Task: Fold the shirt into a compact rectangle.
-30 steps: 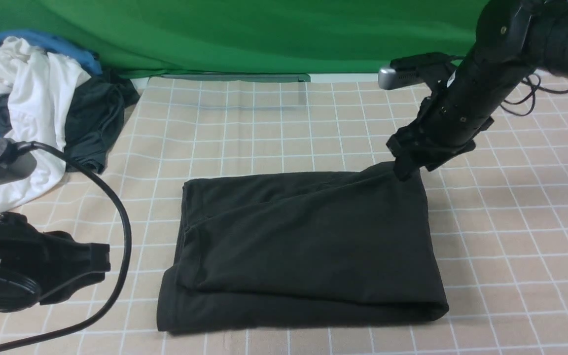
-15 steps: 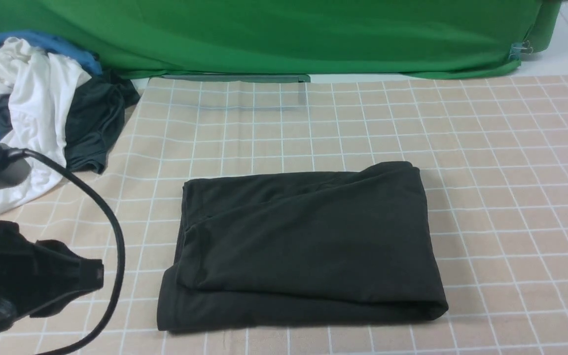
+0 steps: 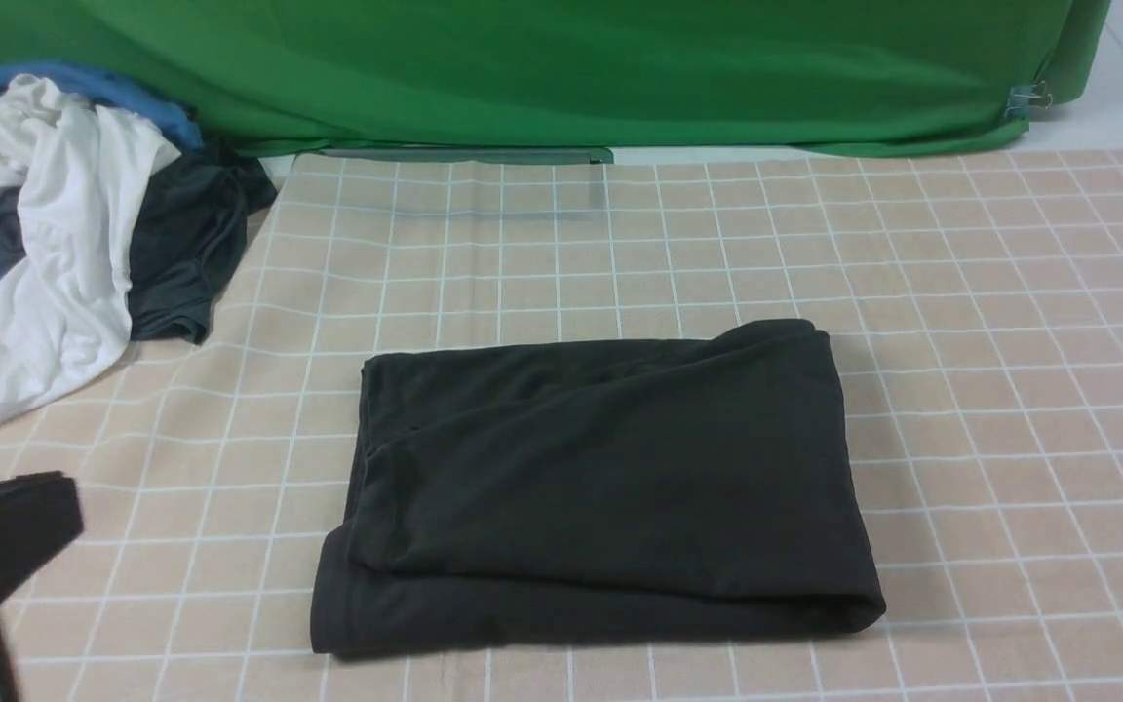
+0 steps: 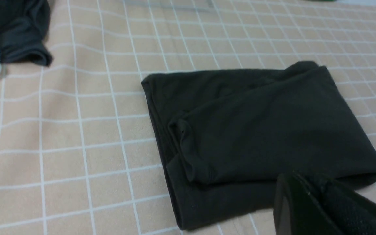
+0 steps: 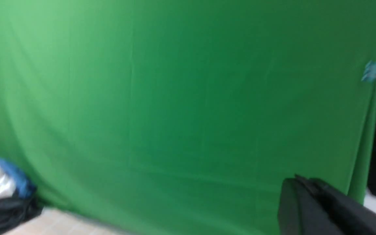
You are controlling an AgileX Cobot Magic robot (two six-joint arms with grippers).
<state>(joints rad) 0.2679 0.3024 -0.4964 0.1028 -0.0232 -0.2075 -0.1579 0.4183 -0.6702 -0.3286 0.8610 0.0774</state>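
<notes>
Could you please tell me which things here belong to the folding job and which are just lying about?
Belongs to the job:
- black shirt, folded on the checked cloth

Just lying about:
- white garment
- dark grey garment
- blue garment
- green backdrop

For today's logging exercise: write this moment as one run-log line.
shirt: folded rectangle, flat on table | left gripper: shut, empty | right gripper: shut, empty

shirt (image 3: 600, 487) mid-table; garment pile (image 3: 64, 224) behind, far left
</notes>
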